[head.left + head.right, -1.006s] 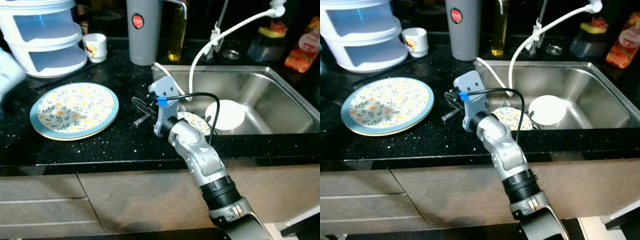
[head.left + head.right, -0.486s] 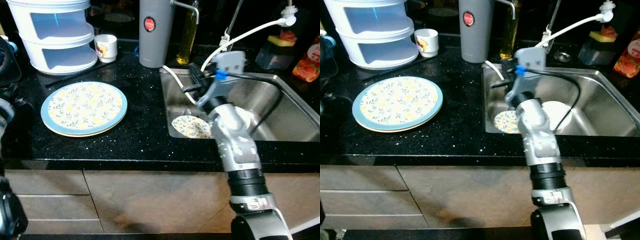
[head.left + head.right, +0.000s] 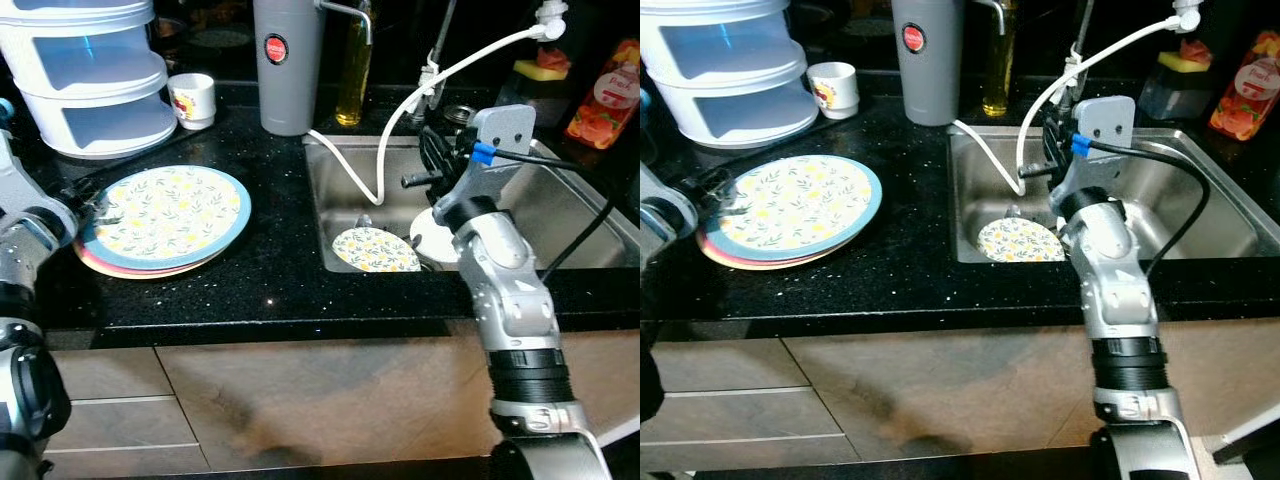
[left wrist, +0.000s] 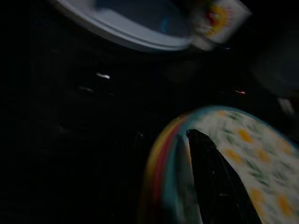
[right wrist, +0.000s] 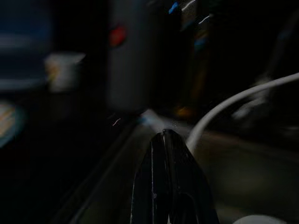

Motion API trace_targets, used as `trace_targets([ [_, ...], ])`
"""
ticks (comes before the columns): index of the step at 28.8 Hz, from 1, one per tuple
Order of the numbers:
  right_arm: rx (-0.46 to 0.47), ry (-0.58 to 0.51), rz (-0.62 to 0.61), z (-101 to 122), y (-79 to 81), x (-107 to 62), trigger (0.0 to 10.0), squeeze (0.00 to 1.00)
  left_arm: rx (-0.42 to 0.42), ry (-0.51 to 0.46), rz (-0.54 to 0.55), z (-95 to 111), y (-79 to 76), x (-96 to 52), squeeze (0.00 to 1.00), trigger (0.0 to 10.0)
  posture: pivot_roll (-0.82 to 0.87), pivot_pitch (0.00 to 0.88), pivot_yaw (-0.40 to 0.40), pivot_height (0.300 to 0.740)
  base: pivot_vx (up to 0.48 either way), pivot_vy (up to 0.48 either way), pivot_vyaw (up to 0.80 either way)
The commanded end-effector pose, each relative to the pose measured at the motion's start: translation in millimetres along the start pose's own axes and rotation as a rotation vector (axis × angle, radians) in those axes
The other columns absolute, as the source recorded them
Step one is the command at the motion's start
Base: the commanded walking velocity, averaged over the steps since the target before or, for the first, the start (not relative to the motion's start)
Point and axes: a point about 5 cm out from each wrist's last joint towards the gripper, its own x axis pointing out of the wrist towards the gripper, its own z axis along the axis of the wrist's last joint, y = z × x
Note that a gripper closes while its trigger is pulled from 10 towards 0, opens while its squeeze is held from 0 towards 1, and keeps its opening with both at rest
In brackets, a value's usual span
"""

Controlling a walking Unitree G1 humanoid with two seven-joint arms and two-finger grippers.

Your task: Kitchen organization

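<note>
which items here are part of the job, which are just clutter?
In play:
left hand at the rim of the plates on the counter
right hand, shut, over the sink
small plate and white dish in the sink

Clutter:
cup
grey flask
oil bottle
white container
hose

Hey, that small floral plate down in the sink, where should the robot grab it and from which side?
Probably from above, at the floral plate's far rim. It looks slightly tilted, so a finger of the right gripper might slip under. The white dish crowds its right edge.
</note>
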Motion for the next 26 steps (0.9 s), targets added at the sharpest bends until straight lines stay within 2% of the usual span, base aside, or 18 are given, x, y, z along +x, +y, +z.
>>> trace_targets([
  [1, 0.019, 0.072, 0.056, -15, 7.2, -0.5, 10.0, 0.00, -0.036, 0.096, -0.055, -26, -11.5, 6.3, 0.00, 10.0, 0.14, 0.056, -0.012, 0.740, 0.000, 0.000, 0.00],
  [2, 0.001, 0.083, 0.087, -17, 9.9, 0.3, 10.0, 0.00, -0.039, 0.095, -0.089, -28, -20.5, 8.7, 0.00, 10.0, 0.14, 0.057, -0.016, 0.740, 0.000, 0.000, 0.00],
  [10, -0.011, 0.088, 0.112, -14, 10.1, 4.4, 10.0, 0.00, -0.003, 0.063, -0.146, -26, -47.5, 20.8, 0.00, 10.0, 0.14, 0.050, -0.023, 0.740, 0.000, 0.000, 0.00],
  [16, -0.024, 0.077, 0.156, -12, 9.6, 0.5, 10.0, 0.00, 0.011, 0.093, -0.278, -33, -74.3, 19.5, 0.00, 10.0, 0.14, 0.050, -0.024, 0.740, 0.000, 0.000, 0.00],
  [19, -0.025, 0.073, 0.164, -11, 10.2, -0.2, 10.0, 0.00, 0.019, 0.102, -0.301, -36, -78.9, 19.1, 0.00, 10.0, 0.14, 0.050, -0.024, 0.740, 0.000, 0.000, 0.00],
  [20, -0.019, 0.055, 0.180, -8, 12.0, -0.3, 10.0, 0.00, 0.084, 0.108, -0.359, -36, -86.8, 15.1, 0.00, 10.0, 0.13, 0.050, -0.019, 0.740, 0.000, 0.000, 0.00],
  [23, -0.017, 0.049, 0.185, -7, 12.5, -0.3, 10.0, 0.00, 0.103, 0.111, -0.376, -36, -89.2, 13.8, 0.00, 10.0, 0.13, 0.050, -0.019, 0.740, 0.000, 0.000, 0.00],
  [24, -0.013, 0.034, 0.190, -5, 13.6, 0.0, 10.0, 0.00, 0.232, 0.042, -0.375, -25, -89.4, 9.1, 0.00, 10.0, 0.13, 0.050, -0.016, 0.740, 0.000, 0.000, 0.00],
  [25, -0.002, 0.010, 0.207, -2, 16.1, -0.3, 10.0, 0.00, 0.413, -0.090, -0.405, -2, -93.3, -0.7, 0.00, 10.0, 0.13, 0.050, -0.016, 0.740, 0.000, 0.000, 0.00],
  [26, 0.005, -0.008, 0.219, 1, 17.8, -0.7, 10.0, 0.00, 0.546, -0.177, -0.434, 11, -98.8, -9.6, 0.00, 10.0, 0.13, 0.050, -0.016, 0.740, 0.000, 0.000, 0.00],
])
